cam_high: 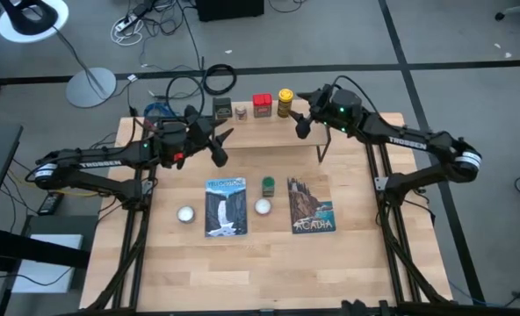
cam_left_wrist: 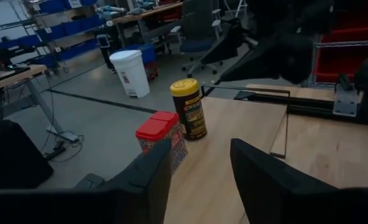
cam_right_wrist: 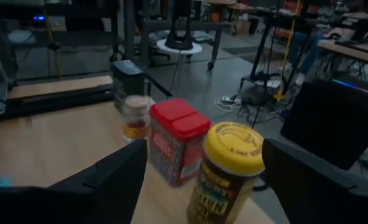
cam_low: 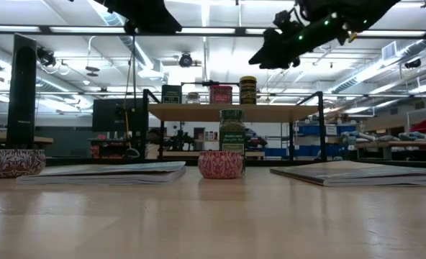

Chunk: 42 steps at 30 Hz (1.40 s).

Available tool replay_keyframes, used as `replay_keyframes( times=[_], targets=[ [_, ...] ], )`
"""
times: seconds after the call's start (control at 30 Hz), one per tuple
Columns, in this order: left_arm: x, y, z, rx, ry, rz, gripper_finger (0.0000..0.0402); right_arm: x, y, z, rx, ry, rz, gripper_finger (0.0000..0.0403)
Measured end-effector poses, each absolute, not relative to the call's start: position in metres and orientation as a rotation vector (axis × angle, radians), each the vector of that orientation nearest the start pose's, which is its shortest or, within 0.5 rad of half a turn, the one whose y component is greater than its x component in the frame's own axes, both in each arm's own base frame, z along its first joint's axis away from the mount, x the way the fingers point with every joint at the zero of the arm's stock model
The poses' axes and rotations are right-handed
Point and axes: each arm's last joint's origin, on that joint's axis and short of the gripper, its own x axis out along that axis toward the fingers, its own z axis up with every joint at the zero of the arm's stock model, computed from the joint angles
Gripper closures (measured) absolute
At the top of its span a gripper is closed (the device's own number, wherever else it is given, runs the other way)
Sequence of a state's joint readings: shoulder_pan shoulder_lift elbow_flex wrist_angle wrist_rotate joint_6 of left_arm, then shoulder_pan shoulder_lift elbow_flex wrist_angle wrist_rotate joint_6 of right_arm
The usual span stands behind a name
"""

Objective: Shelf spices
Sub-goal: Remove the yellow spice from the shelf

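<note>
Robotics lab or workshop, grey concrete floor [cam_high: 471,35] strewn with cables [cam_high: 146,22], blue storage bins [cam_left_wrist: 66,28] on racks, workbenches [cam_left_wrist: 10,78], office chairs [cam_left_wrist: 199,31], exposed ceiling ducts [cam_low: 414,50]

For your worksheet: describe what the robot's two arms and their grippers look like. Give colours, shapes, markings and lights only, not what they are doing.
Both arms are dark, slim and jointed, with white TROSSEN lettering on the forearm links. The left gripper ends in two black, wedge-shaped fingers; a red mark shows near its wrist. The right gripper has similar broad dark fingers, and small green lights glow on its wrist housing.
</note>
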<state>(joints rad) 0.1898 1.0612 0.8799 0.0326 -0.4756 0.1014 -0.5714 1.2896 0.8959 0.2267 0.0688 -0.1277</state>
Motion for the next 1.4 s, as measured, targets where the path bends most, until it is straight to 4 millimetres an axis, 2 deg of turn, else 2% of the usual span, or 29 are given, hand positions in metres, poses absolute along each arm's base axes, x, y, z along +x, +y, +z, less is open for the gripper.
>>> replay_keyframes(
  times=[0.23,0.37,0.8,1.07,1.23,1.4],
  targets=[
    [0.229,0.057,0.334,0.119,0.190,0.659,0.0214,0.247,-0.183,0.285,-0.001,0.205,-0.662,0.0084],
    [0.229,0.058,0.334,0.119,0.192,0.660,0.0213,0.249,-0.192,0.283,0.036,0.153,-0.657,0.0084],
    [0.229,0.058,0.335,0.118,0.180,0.667,0.0213,0.251,-0.202,0.277,0.082,0.118,-0.643,0.0075],
    [0.228,0.058,0.336,0.115,0.178,0.672,0.0213,0.263,-0.212,0.256,0.106,0.125,-0.616,0.0077],
    [0.228,0.058,0.335,0.113,0.183,0.672,0.0213,0.269,-0.216,0.250,0.093,0.095,-0.620,0.0098],
    [0.228,0.058,0.335,0.118,0.189,0.679,0.0213,0.268,-0.216,0.252,0.083,0.093,-0.620,0.0150]
  ],
)
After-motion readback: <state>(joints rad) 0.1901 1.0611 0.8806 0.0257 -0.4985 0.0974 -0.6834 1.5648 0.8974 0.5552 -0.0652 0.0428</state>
